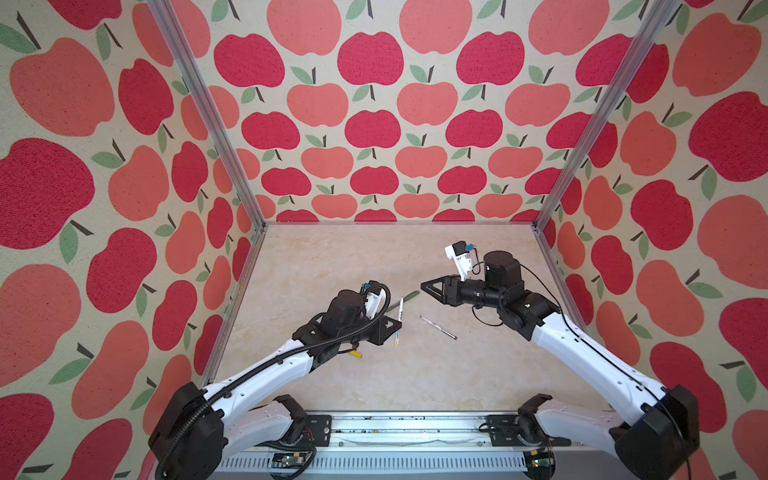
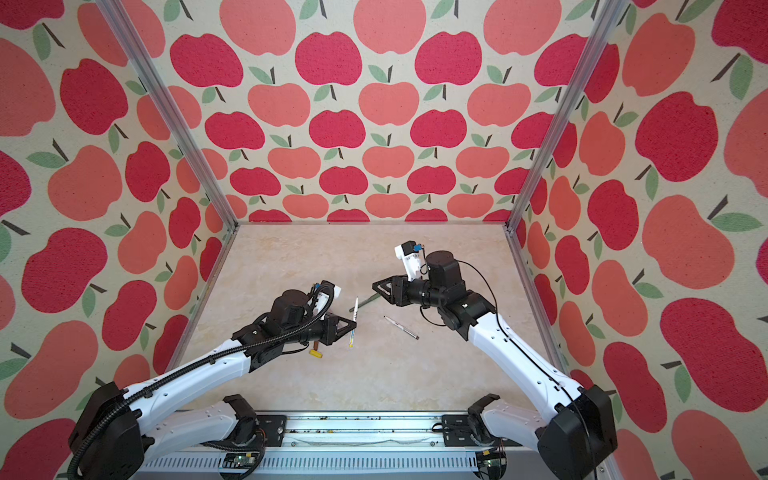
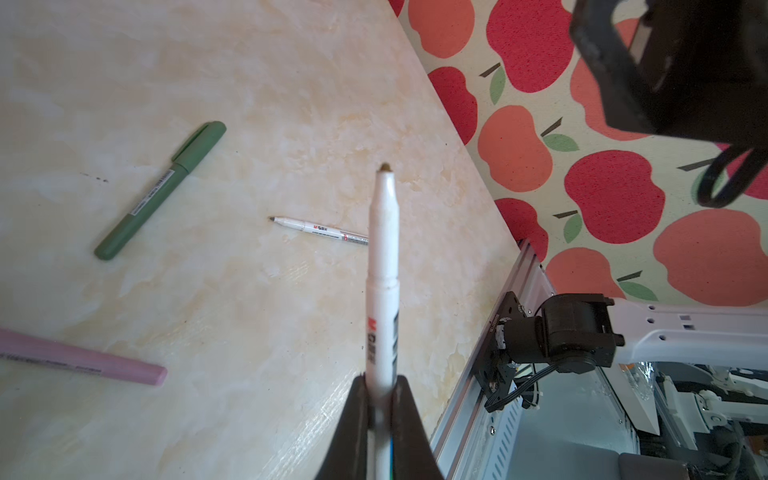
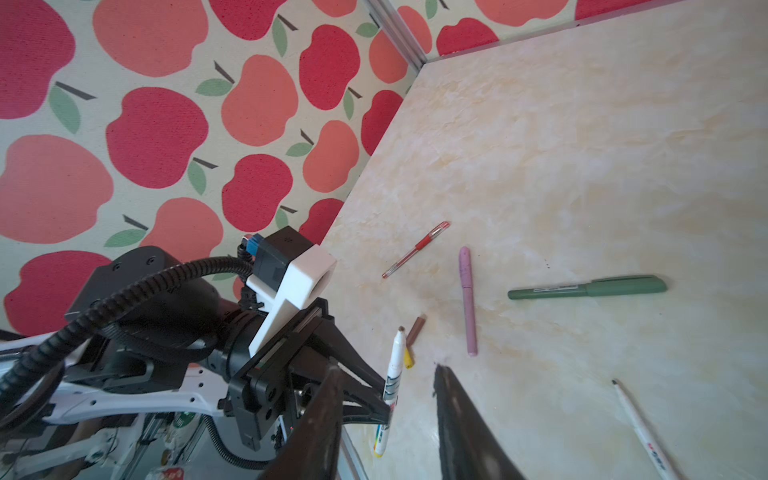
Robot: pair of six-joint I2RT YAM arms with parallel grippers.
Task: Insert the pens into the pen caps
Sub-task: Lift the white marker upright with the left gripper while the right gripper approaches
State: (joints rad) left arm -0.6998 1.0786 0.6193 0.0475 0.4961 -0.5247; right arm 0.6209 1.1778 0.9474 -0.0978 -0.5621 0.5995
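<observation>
Above the cream marbled tabletop point(image 3: 208, 62), the left gripper point(image 3: 382, 380) clamps a slim white plastic pen point(image 3: 384, 232) while the right gripper point(image 1: 424, 286) gapes empty; pressing on the short brown cap point(image 4: 417, 330) lying below could pivot it.

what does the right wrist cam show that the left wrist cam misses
Only the right wrist view: the red pen, the brown cap and the yellow cap, all lying on the table. Only the left wrist view: the right arm's base at the table edge. Both: the capped green pen, the lilac pen, the loose white pen lying on the table, and the white pen clamped in the left gripper.
</observation>
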